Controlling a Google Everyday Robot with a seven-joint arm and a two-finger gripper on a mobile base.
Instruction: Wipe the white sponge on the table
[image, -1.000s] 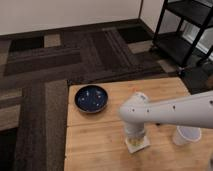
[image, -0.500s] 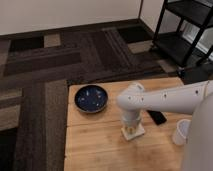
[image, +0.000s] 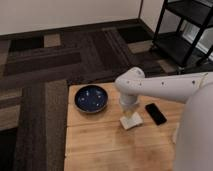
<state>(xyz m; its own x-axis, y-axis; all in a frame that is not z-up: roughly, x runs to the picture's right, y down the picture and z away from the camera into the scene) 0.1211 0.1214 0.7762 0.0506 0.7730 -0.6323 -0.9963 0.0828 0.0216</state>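
The white sponge lies flat on the table, right of the blue bowl and left of the black phone. My gripper points straight down over the sponge and is shut, its fingers well above the wood. The white arm reaches in from the right side and hides part of the tabletop behind it.
A dark blue bowl stands near the table's far left corner. A black phone lies just right of the sponge. Dark patterned carpet surrounds the table, and a black shelf frame stands at the back right.
The gripper and the sponge under it have moved across the table away from the near edge, ending level with the bowl and the phone. The arm swung with them.
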